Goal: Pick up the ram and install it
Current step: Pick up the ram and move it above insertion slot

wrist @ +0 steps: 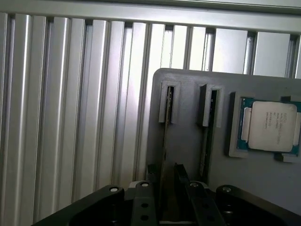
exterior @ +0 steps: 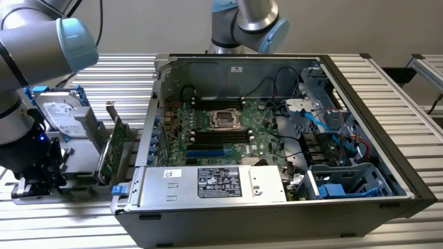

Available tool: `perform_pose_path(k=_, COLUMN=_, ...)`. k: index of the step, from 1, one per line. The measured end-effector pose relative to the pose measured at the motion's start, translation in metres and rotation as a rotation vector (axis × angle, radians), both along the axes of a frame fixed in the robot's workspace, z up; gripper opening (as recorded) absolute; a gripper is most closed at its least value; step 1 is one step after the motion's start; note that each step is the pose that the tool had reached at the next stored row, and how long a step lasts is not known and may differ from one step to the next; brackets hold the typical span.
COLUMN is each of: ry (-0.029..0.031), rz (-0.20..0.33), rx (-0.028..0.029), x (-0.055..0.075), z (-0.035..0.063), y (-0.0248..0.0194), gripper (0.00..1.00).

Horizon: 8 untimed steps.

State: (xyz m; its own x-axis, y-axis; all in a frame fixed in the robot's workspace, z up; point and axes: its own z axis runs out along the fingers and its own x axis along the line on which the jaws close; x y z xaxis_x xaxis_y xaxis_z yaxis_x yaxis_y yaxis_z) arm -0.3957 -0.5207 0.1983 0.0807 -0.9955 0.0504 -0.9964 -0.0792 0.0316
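Wrist view: the tool [wrist: 165, 172], jaws parted, straddles the ram [wrist: 164, 134], on edge lengthwise in its grey holder [wrist: 188, 141].

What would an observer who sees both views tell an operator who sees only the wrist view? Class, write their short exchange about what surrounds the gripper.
Operator: My wrist view has the gripper at the ram, which stands in a grey holder. Where is the computer?
Observer: The open case lies on the exterior view's right of the gripper.
Operator: Does anything stand between them?
Observer: Yes, a green expansion card stands upright between the gripper and the case.
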Motion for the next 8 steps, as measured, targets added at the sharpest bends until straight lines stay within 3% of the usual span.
perform_pose_path(k=8, ry=-0.0002, rz=-0.011, rx=0.0002, x=0.0, z=-0.0011, y=-0.0002, gripper=0.3)
